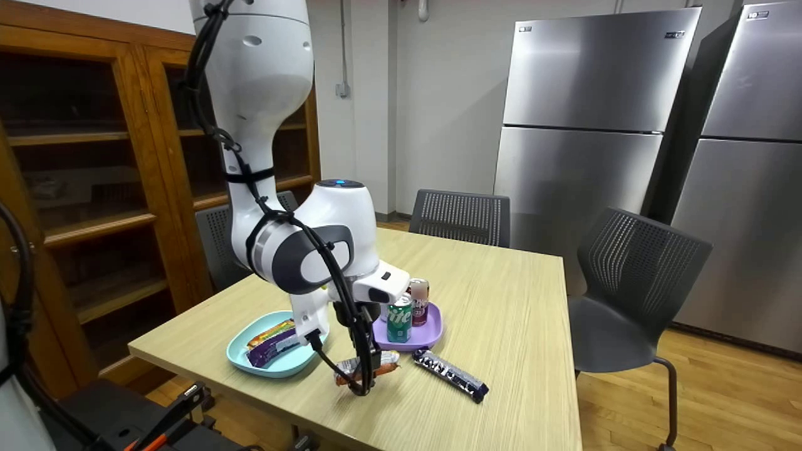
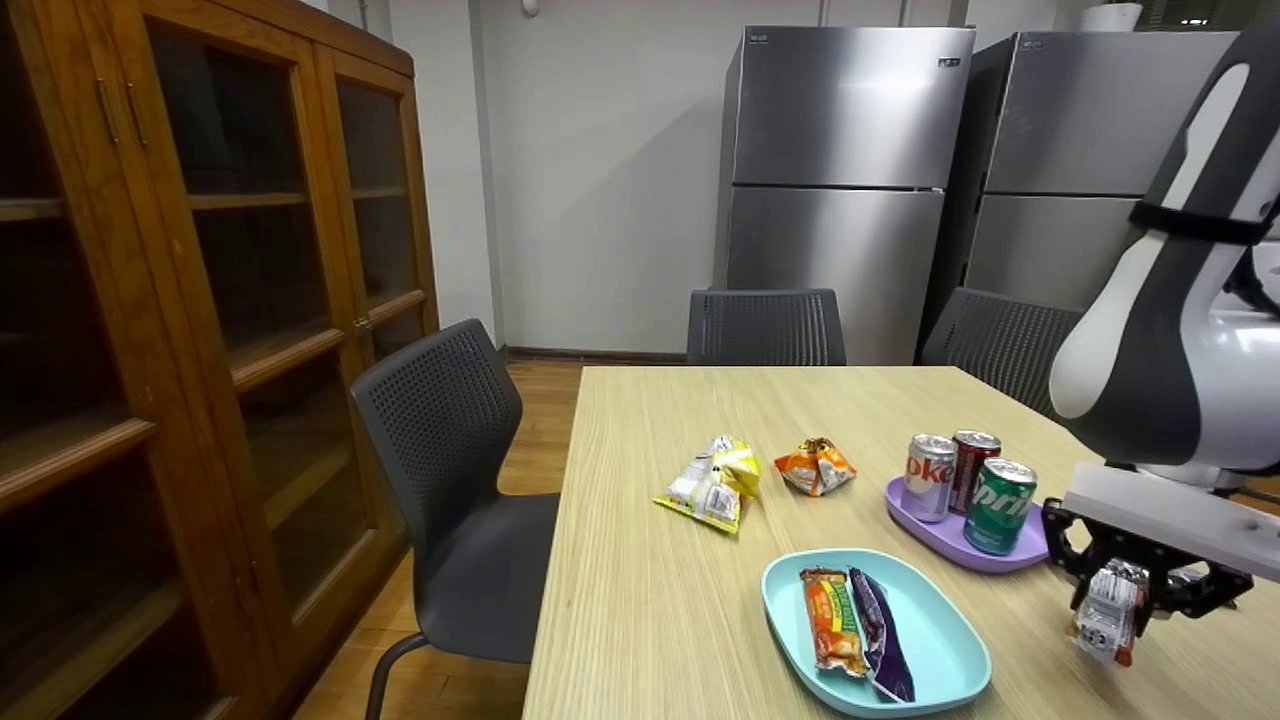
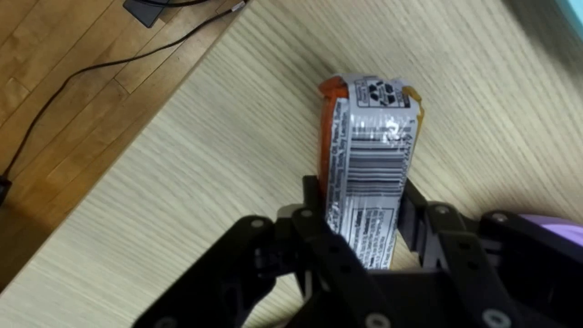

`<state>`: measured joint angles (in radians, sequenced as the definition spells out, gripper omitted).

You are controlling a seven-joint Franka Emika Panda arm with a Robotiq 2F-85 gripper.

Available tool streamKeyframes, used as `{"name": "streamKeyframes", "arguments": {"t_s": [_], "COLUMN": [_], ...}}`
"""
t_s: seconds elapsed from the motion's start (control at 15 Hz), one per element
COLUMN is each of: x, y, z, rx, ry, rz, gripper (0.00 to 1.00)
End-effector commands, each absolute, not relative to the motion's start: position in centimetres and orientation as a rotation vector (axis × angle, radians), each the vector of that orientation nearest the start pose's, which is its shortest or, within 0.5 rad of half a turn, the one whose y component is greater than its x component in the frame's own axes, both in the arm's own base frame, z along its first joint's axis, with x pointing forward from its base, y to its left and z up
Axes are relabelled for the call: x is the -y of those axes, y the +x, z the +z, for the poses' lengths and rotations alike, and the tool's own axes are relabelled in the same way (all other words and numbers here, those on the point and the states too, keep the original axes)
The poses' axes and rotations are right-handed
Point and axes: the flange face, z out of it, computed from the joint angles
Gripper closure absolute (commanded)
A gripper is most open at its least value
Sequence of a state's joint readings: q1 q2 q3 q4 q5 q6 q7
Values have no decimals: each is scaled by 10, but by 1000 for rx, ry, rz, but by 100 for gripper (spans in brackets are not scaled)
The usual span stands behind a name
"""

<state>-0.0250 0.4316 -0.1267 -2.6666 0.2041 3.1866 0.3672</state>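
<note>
My gripper (image 3: 360, 196) is shut on a snack bar (image 3: 378, 150) in an orange and white wrapper, its barcode side facing the wrist camera. One black finger presses each long side. In an exterior view the gripper (image 2: 1115, 605) holds the bar (image 2: 1105, 600) over the table, tilted; whether it touches the table is hard to tell. In an exterior view a dark blue and silver bar (image 1: 451, 376) lies beside the gripper. A purple tray (image 2: 935, 540) with a silver Coke can (image 2: 930, 480), a dark red can (image 2: 972, 465) and a green Sprite can (image 2: 1000, 508) stands close by.
A teal plate (image 2: 945, 640) holds an orange and green bar (image 2: 833, 620) and a purple bar (image 2: 880, 635). A yellow chip bag (image 2: 715, 485) and an orange bag (image 2: 815, 466) lie on the table (image 1: 501, 300). Chairs (image 1: 633, 294) surround it. The table's edge is near the gripper.
</note>
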Motion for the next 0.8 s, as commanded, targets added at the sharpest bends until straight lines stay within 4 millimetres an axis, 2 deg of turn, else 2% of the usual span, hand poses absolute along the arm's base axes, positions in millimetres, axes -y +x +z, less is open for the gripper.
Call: {"name": "streamKeyframes", "arguments": {"t_s": [0.0, 0.4, 0.73], "x": [69, 27, -18], "y": [384, 385, 395], "z": [134, 139, 139], "rx": [-1047, -940, -837], "ry": [-2990, -3062, -3127], "rz": [-213, -257, -303], "gripper": [83, 83, 83]}}
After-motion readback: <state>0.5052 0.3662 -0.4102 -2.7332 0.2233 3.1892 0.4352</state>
